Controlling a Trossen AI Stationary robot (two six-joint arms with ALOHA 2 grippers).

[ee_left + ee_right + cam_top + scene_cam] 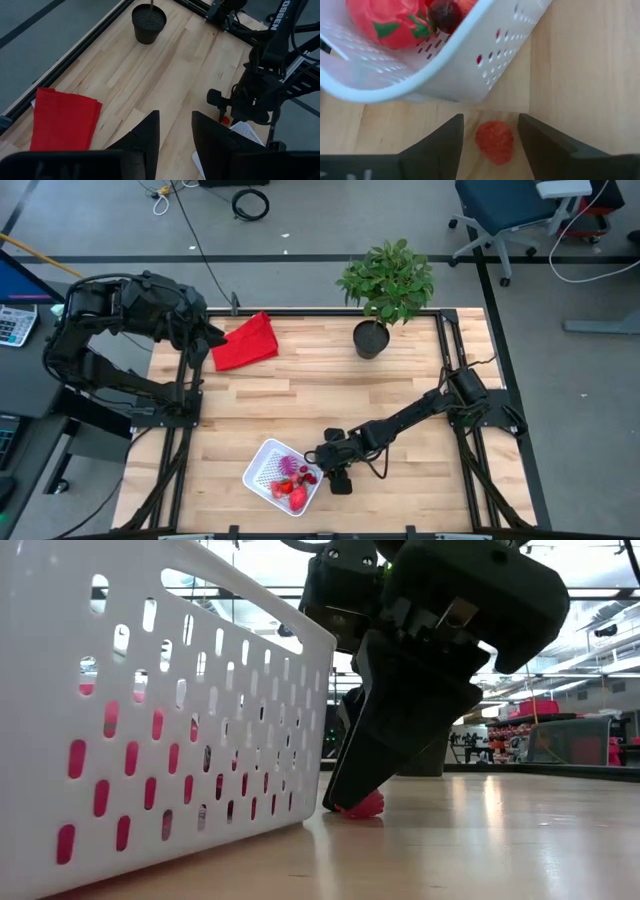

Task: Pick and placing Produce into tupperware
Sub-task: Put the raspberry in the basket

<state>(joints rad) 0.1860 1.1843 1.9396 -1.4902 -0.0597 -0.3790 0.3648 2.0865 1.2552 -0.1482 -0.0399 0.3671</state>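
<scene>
The white tupperware (256, 470) sits near the table's near edge and holds several red fruit pieces (296, 494). In the right wrist view, a strawberry (387, 20) and a dark purple ball (445, 14) lie inside its perforated wall (470, 65). One small red berry (494, 141) lies on the wood just outside that wall (150, 710). My right gripper (491, 120) is open and lowered to the table, one finger on each side of this berry (365, 806), with narrow gaps showing. My left gripper (175, 132) is open, raised at the far left by the red cloth.
A red cloth (245, 340) lies at the table's far left. A potted plant in a black pot (370, 340) stands at the far edge. Bare wood stretches between them and the tupperware. The tupperware's wall stands right against my right gripper's working spot.
</scene>
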